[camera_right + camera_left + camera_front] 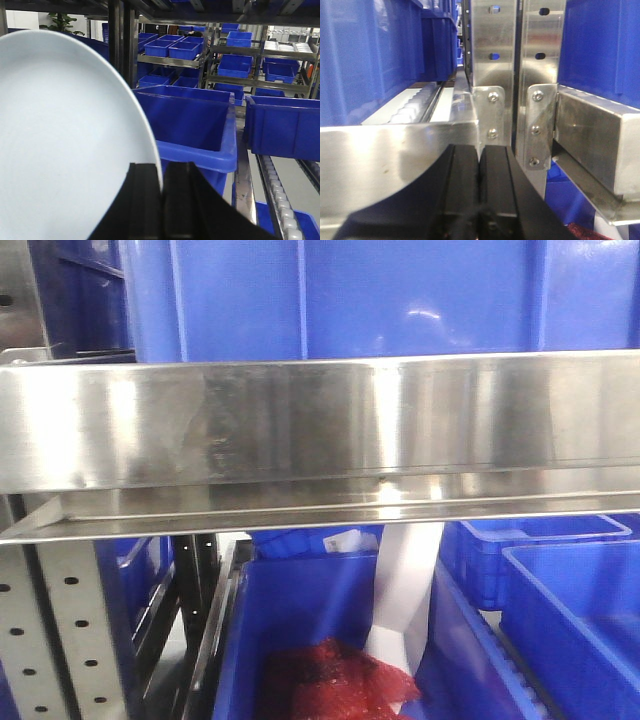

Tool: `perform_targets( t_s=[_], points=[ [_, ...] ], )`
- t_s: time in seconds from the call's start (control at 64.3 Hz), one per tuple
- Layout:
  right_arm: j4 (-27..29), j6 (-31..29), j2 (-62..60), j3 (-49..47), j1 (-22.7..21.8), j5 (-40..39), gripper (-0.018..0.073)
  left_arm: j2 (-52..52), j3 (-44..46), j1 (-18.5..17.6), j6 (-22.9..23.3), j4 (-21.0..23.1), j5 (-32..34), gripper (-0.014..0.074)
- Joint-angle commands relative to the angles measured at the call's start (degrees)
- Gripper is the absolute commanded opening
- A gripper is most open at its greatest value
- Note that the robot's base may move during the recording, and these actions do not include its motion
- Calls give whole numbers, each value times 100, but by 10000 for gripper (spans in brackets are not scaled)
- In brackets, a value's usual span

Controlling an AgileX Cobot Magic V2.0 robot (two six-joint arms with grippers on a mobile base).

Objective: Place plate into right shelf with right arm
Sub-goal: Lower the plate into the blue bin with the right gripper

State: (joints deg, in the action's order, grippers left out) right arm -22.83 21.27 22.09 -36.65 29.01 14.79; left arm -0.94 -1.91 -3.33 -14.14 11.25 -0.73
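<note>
My right gripper (162, 172) is shut on the rim of a large white plate (65, 145), which fills the left half of the right wrist view and stands on edge. Ahead of it is an open blue bin (192, 125) on the rack. My left gripper (480, 155) is shut and empty, close in front of a steel shelf beam (395, 150) and an upright post (492, 75). Neither gripper nor the plate shows in the front view, which is filled by a steel shelf rail (320, 430).
Blue bins stand on steel racks all around: one at the right (285, 127), several on far shelves (170, 47). A roller track (280, 200) runs at the lower right. In the front view a blue bin (330, 640) holds red mesh (340, 685).
</note>
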Motion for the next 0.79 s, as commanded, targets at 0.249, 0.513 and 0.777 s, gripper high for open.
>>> perform_targets(
  t_s=[0.249, 0.513, 0.777],
  points=[
    [-110, -28, 43, -165, 4, -547, 55, -63, -54, -29, 14, 12, 511, -47],
    [-105, -7, 270, -711, 4, -722, 55, -63, -54, -29, 14, 12, 511, -47],
    [-105, -7, 1886, -3016, 4, 302, 55, -63, -54, -29, 14, 12, 511, -47]
  ],
)
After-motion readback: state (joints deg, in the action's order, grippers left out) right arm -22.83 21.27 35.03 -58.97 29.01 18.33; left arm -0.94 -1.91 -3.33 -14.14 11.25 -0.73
